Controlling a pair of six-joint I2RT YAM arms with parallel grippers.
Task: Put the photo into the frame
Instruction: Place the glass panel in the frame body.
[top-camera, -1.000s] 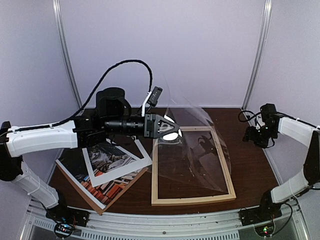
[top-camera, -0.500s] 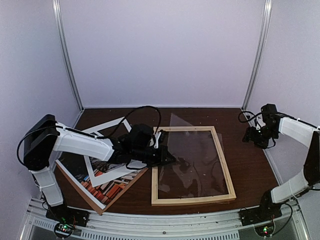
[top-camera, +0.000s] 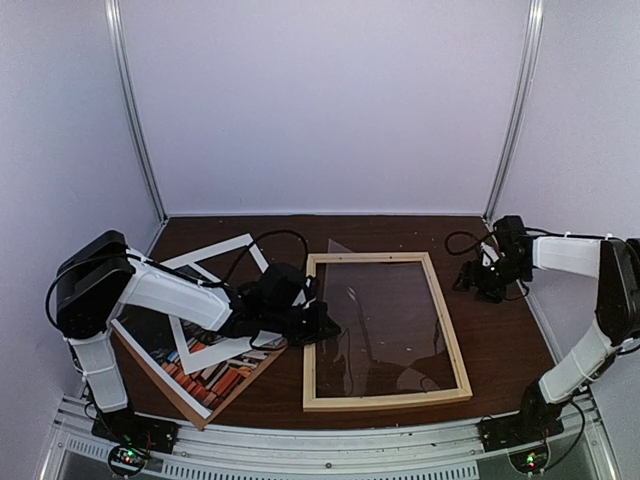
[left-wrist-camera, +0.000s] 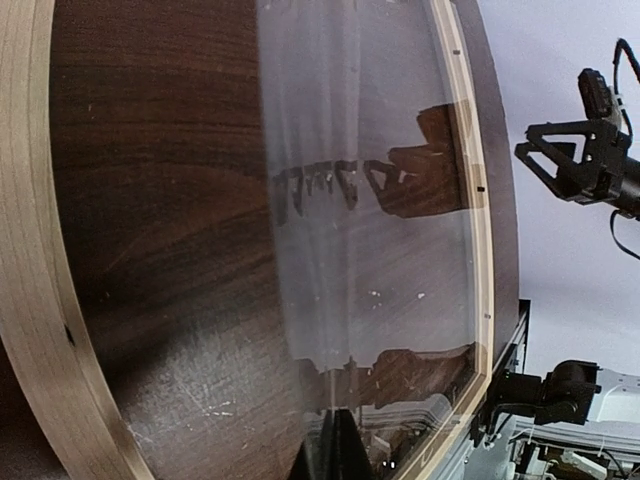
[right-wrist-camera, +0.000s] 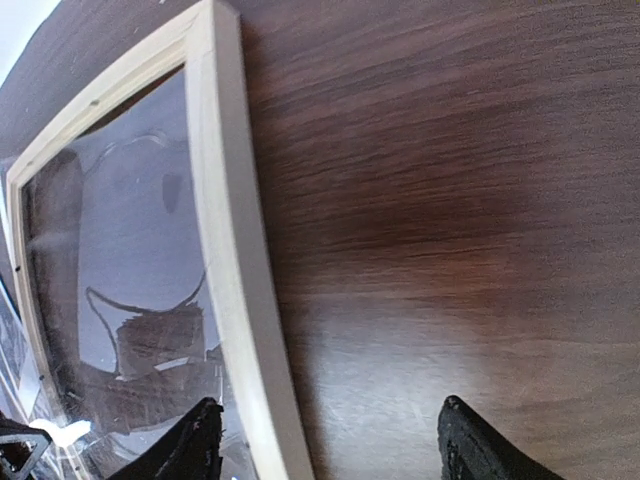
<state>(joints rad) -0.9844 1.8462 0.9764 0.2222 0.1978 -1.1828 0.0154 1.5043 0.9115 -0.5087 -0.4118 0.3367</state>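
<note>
I judge the clear sheet (top-camera: 385, 310) not yet fully laid in the frame (top-camera: 385, 400), my left gripper (top-camera: 322, 325) closed beside its rail, right gripper (right-wrist-camera: 328, 440) open and empty; next I go on settling the sheet into the frame.

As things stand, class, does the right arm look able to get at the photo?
Probably not easily. The right gripper hangs open beyond the right side of the frame, while the photo lies on the far left, partly under the white mat, with the left arm reaching over it.
</note>
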